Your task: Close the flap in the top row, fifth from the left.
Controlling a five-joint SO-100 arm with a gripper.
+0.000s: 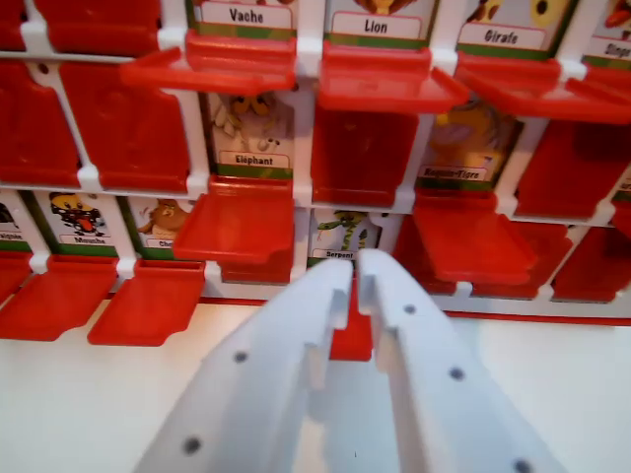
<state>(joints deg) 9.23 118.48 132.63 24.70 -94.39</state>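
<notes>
A red board of small hinged flaps with animal cards fills the wrist view. Along the top edge stand the cards Vache [246, 15], Lion [376, 26] and Girafe [513, 37], each with its red flap [380, 87] lying open toward me. One row lower I see Eléphant [254, 158], a plain red shut panel [360, 153] and Requin-Tigre [454, 172]. My white gripper [355, 271] rises from the bottom edge, its fingers almost touching, holding nothing. Its tips sit in front of the Serpent card [340, 236] in the lowest row. Which column is fifth cannot be told from here.
In the lowest row the cards Mouche [79, 236] and one beside it [163, 227] show, with open flaps [148, 301] resting on the white table [89, 404]. Plain red panels [128, 128] cover the left part of the board. More red flaps [473, 236] jut out on the right.
</notes>
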